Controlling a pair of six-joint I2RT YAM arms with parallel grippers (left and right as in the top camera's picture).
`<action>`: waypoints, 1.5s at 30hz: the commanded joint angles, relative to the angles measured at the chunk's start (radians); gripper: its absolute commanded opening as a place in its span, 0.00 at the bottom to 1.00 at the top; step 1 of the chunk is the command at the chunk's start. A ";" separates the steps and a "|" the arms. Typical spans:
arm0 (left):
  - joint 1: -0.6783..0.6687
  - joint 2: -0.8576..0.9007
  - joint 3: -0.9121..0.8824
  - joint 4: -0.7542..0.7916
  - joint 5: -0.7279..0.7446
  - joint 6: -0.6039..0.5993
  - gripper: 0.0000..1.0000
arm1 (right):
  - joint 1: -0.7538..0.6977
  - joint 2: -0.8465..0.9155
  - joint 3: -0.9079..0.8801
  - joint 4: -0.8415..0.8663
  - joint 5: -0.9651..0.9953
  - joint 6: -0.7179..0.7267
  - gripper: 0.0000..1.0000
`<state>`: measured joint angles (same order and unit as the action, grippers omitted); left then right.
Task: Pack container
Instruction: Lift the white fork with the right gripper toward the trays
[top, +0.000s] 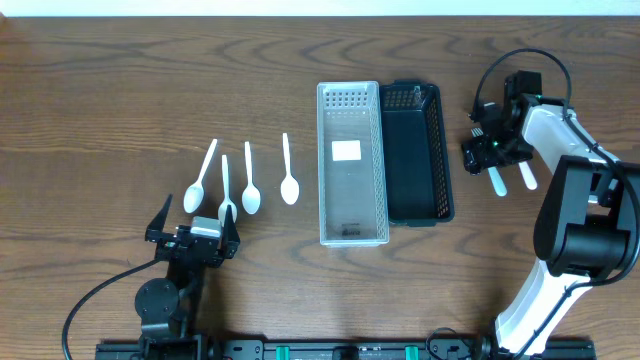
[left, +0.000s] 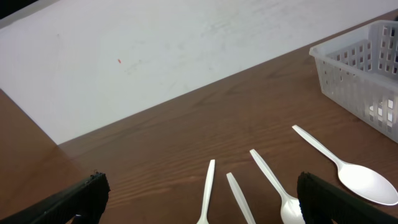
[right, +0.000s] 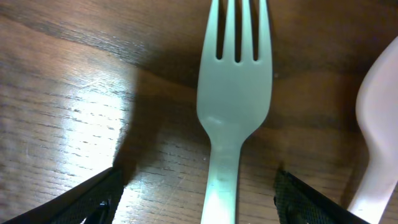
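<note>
Overhead, four white spoons are lying on the tabletop left of the clear container, with a black basket sitting just beside its right wall and the right tool hovering by two white utensils beyond that. Left wrist: the left tool is gaping wide and gripping nothing, with the spoons lying ahead. Right wrist: the right tool is straddling a fork, its fingers spread and not touching it.

We show white spoons at nine o'clock, a translucent bin (grid-perforated), a black lattice basket, a white fork, and a brown wood-grain table.
</note>
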<state>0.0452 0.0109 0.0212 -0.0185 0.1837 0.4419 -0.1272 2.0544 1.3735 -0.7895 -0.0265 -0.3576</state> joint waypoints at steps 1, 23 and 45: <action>0.006 -0.005 -0.017 -0.033 0.015 -0.009 0.98 | -0.018 0.060 -0.010 -0.007 -0.011 0.002 0.81; 0.006 -0.005 -0.017 -0.033 0.015 -0.009 0.98 | -0.021 0.080 -0.004 -0.018 -0.011 0.020 0.01; 0.006 -0.005 -0.017 -0.033 0.015 -0.009 0.98 | 0.111 0.079 0.978 -0.801 -0.043 0.401 0.01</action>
<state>0.0452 0.0109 0.0212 -0.0181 0.1837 0.4419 -0.0647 2.1490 2.2349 -1.5230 -0.0353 -0.1131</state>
